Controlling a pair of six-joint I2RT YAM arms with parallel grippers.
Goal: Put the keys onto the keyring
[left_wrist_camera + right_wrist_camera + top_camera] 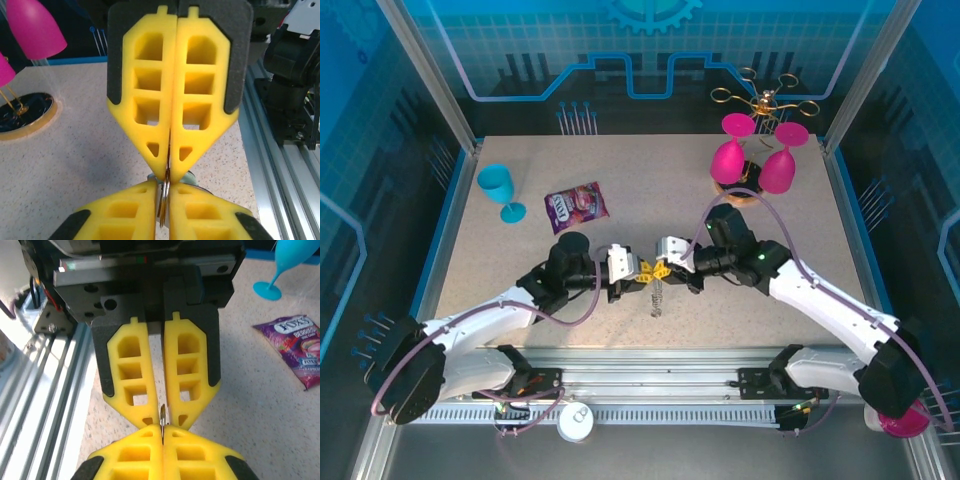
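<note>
The left gripper (646, 272) and the right gripper (665, 268) meet tip to tip at the centre of the top view, raised above the table (520, 290). In both wrist views each pair of yellow fingers is pressed nearly together on the same thin metal piece (163, 200), seen edge-on. Whether that sliver is a key blade or a ring cannot be told. A pale teal bit (189, 176) sits just behind the tips in the lower middle of the left wrist view. It may be the head of one of the keys, though too little of it shows to be sure.

In the top view a short grey linked length of the keyring (658, 298) hangs straight down from where the tips meet (it is off the table surface).

Judged from this, the task is at the joining step. The parts are picked up and brought together, but no frame shows a key threaded on, so the threading and the release look left to do.

Farther out, a purple snack packet (576, 206) lies up and left of centre. A blue goblet (500, 190) stands at the left, and pink goblets (730, 158) hang upside down from a gold wire rack (760, 98) at the upper right.
</note>
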